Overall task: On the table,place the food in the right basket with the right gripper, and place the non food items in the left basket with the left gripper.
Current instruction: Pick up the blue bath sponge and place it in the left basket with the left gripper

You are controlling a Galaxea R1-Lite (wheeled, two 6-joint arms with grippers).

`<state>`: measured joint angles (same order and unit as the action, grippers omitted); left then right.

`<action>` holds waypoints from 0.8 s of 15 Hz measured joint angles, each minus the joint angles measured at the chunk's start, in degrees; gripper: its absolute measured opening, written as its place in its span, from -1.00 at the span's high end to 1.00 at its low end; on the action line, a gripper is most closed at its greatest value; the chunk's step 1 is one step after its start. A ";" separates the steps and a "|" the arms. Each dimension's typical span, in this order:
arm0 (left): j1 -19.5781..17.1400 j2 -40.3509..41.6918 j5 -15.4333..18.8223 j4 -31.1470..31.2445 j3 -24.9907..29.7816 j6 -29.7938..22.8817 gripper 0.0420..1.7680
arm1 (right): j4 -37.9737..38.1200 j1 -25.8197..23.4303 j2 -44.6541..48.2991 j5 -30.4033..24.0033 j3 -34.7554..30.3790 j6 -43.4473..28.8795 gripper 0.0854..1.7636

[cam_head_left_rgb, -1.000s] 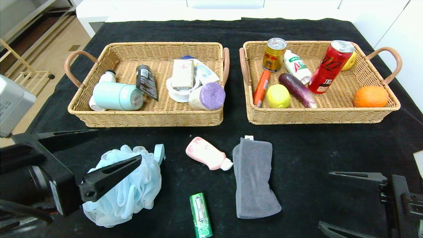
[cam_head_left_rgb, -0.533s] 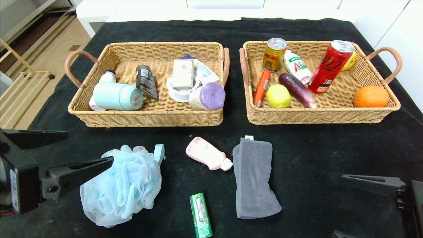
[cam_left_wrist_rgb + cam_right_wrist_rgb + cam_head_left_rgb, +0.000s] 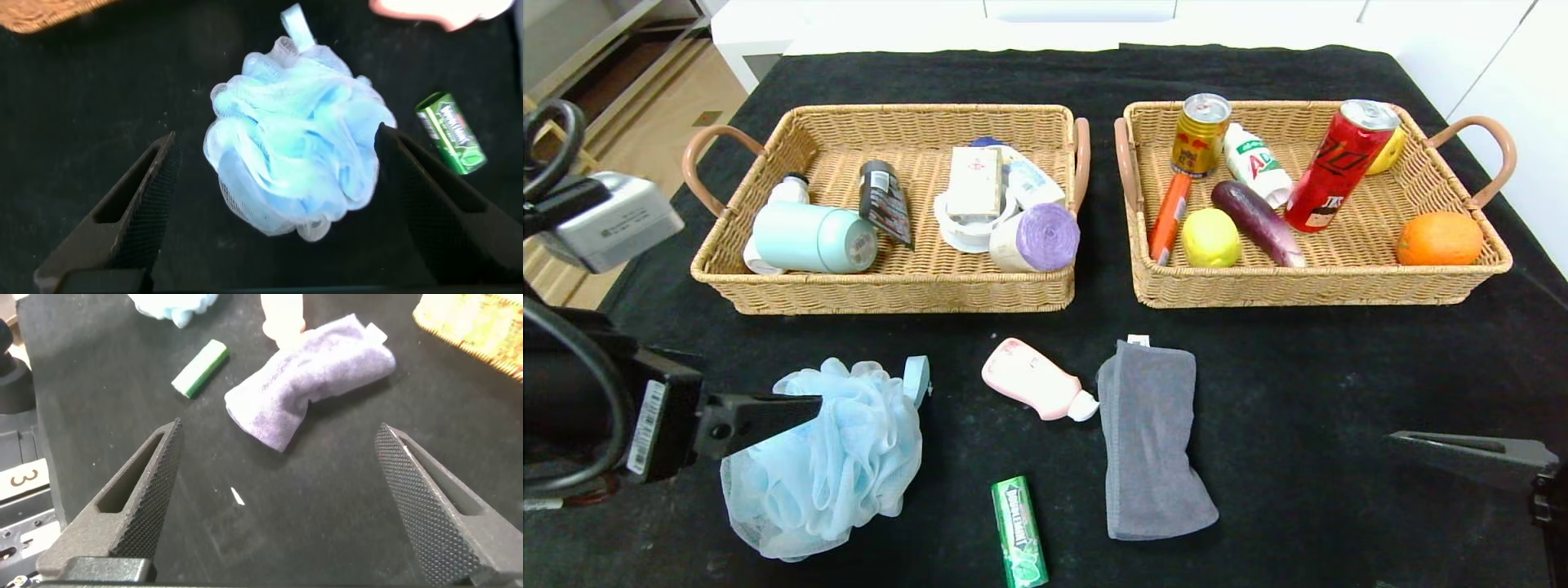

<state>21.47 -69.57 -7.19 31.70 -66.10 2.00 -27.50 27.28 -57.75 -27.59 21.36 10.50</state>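
The light-blue bath pouf (image 3: 825,457) lies on the black table (image 3: 1339,384) at front left. My left gripper (image 3: 276,143) is open with the pouf (image 3: 294,155) between its fingers; one finger (image 3: 760,412) overlaps it in the head view. The pink bottle (image 3: 1033,390), grey towel (image 3: 1150,441) and green gum pack (image 3: 1018,531) lie loose on the cloth. The lemon (image 3: 1210,237) and orange sausage (image 3: 1168,214) are in the right basket (image 3: 1323,287). The purple-ended bag roll (image 3: 1037,237) is in the left basket (image 3: 882,298). My right gripper (image 3: 279,429) is open and empty over bare cloth near the towel (image 3: 310,376).
The right basket also holds an eggplant (image 3: 1258,222), an orange (image 3: 1439,238), two cans and a small bottle. The left basket also holds a mint flask (image 3: 813,238), a box and tubes. The table's left edge drops to the floor.
My left gripper has swung down and in around the pouf. My right gripper has drawn back toward the lower right corner. No object has moved.
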 joint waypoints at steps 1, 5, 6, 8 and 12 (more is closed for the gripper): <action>-0.52 -1.40 -0.29 0.02 -0.50 0.00 -0.94 | 0.02 0.02 0.52 0.05 0.00 0.00 -0.92; -1.77 -5.38 -0.09 -0.41 -1.57 -0.10 -0.94 | 0.02 0.11 1.44 0.06 0.05 -0.02 -0.92; -1.88 -6.00 0.11 -0.44 -1.56 -0.07 -0.94 | 0.02 0.11 1.52 0.09 0.06 -0.02 -0.92; -1.96 -6.64 0.50 -0.45 -0.96 -0.62 -0.94 | 0.06 0.11 1.61 0.09 -0.02 0.00 -0.93; -2.01 -7.68 3.69 -0.50 0.89 -1.89 -0.94 | -0.04 0.11 1.63 0.06 -0.20 0.05 -0.93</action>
<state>19.46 -77.25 -3.50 31.20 -65.21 0.11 -27.54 27.39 -56.11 -27.53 21.16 10.54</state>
